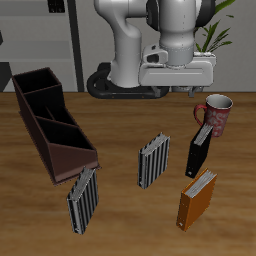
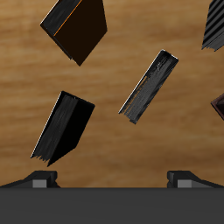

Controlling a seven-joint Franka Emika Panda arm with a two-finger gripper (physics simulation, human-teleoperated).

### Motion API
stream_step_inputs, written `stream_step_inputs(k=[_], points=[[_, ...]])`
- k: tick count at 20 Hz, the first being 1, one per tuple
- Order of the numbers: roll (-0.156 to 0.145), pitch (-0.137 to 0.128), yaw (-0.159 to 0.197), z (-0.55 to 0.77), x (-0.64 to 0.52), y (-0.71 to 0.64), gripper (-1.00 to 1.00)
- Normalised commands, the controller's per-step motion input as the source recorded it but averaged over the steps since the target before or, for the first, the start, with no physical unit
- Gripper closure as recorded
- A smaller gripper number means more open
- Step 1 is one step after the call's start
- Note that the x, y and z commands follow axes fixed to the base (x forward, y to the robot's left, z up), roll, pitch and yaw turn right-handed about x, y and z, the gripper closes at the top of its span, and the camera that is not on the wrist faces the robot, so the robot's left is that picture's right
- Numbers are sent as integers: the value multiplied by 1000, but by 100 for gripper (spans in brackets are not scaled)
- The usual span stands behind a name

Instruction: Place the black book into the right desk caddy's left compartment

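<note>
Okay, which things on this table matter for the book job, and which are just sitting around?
For the job:
- black book
- desk caddy
- gripper

Lying about:
- orange book
- two striped books
- mug

We see the black book standing upright on the wooden table, a slim, plain black hardcover with a white page edge, leaning slightly, near the table's middle depth. In the wrist view, the same book shows its dark cover and a thin pale line of pages along one edge, free of any contact. Well apart from it, across the table, we find the right desk caddy, a long, dark brown-maroon, open-topped box set at an angle, running from farther back toward the table's front edge. Its inner partitions split it into several compartments, all of which appear unoccupied.
</note>
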Motion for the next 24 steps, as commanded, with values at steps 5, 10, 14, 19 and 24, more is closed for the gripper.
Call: stream_step_inputs(k=[5,10,14,19,24], points=[[0,1,-25,-120,131,203,-100],[1,-5,-21,-110,54,179,-100],[14,22,-9,-242,67,228,-100],[-3,23,-16,-188,105,137,-100],[1,7,-14,-225,128,87,-100]])
